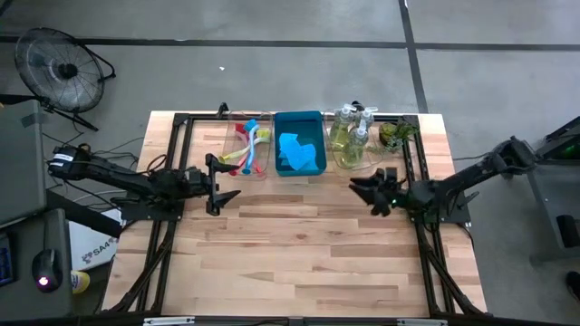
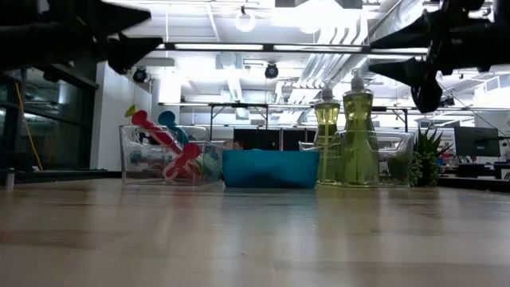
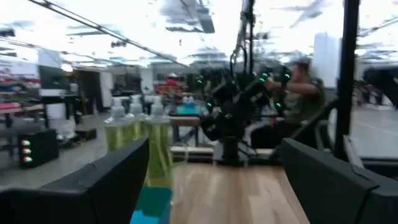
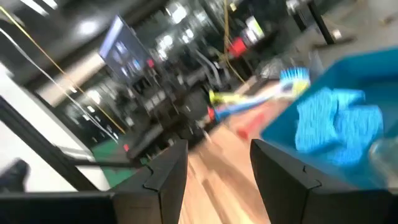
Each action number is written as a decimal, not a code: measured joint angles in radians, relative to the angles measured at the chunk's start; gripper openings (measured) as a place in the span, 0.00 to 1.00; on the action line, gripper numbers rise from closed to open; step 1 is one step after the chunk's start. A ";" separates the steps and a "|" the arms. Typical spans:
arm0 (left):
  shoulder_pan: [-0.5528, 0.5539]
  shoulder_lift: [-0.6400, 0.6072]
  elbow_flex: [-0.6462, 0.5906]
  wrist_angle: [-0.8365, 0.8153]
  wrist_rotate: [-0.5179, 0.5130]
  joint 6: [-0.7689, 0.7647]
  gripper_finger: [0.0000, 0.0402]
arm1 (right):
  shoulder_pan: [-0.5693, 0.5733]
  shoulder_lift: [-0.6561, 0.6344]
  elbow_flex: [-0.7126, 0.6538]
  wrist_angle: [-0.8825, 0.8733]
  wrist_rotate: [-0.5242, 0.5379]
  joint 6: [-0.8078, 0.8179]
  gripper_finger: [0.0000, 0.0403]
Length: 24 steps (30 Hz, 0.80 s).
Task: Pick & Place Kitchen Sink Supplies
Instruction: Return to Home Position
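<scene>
At back of worktop: blue bin in middle, clear tray each side. Left end effector over worktop's left side, fingers apart, empty. Right end effector over right side, fingers apart, empty. Bottles stand in right tray. Brushes lie in left tray. Sponges inside blue bin.

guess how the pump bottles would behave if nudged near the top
Probably tippy: the pump bottles stand tall and narrow in the clear tray. Likely heavy for their size: yellowish liquid fills them nearly to the neck. Smooth clear walls may be slippery.
</scene>
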 joint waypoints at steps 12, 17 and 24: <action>0.000 0.003 -0.004 0.019 -0.047 0.063 0.89 | -0.141 -0.448 -0.076 -0.329 -0.114 -0.101 0.42; 0.000 0.005 -0.005 0.002 -0.068 0.090 0.89 | -0.156 -0.634 -0.076 -0.533 -0.185 -0.110 0.42; 0.069 0.000 -0.006 0.119 0.018 0.161 0.89 | -0.156 -0.811 -0.073 -0.679 -0.162 -0.172 0.42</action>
